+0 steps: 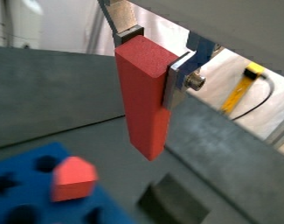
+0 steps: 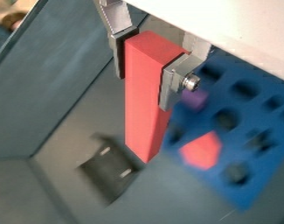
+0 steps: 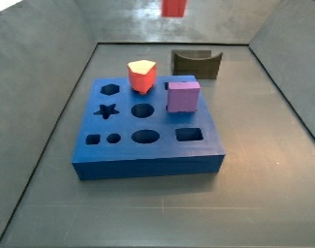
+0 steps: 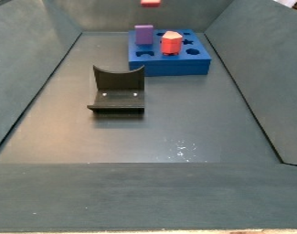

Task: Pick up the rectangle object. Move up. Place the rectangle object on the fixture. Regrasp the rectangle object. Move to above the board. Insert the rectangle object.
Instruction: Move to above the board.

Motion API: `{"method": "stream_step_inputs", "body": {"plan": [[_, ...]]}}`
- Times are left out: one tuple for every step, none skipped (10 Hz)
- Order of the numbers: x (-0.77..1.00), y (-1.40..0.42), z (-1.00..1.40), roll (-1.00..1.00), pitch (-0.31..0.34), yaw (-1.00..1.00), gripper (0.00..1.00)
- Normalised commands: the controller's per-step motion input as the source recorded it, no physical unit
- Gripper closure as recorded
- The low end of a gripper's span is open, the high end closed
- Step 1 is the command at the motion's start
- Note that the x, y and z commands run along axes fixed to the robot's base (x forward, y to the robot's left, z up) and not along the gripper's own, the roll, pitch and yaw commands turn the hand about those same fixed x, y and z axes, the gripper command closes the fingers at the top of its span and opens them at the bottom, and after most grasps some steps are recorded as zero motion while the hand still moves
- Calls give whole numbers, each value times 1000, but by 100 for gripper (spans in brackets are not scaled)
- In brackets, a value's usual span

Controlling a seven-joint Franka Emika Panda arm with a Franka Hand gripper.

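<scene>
While the block hangs lengthwise from the gripper, we see the jaws clamped on its upper end, a silver finger pressed flat to one side in both wrist views. In both side views only the block's lower tip shows at the 12 o'clock edge, so it is held high, well clear of the floor.

We judge this to be the "move to above the board" step, done or nearly so, with the insertion into the board next. In a side view the fixture stands just behind the board, at about 1 o'clock from it, with its notch facing up. A red prism and a purple cube already sit in the board.

The next move calls for carrying the block over the board and lowering it squarely into its matching hole. In a wrist view the board lies below the block's free end, so we think the travel is mostly downward.
</scene>
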Motion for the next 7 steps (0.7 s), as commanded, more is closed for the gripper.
{"method": "stream_step_inputs", "body": {"plan": [[-414, -693, 252, -1000, 54, -104, 100], [-313, -481, 182, -1000, 53, -103, 100], [-157, -199, 71, -1000, 54, -89, 100], [-106, -109, 48, -1000, 52, -86, 100], [-71, -23, 17, -976, 38, -68, 100], [-63, -9, 7, -828, 26, -56, 100], [-50, 9, 8, -456, 1, -19, 100]]}}
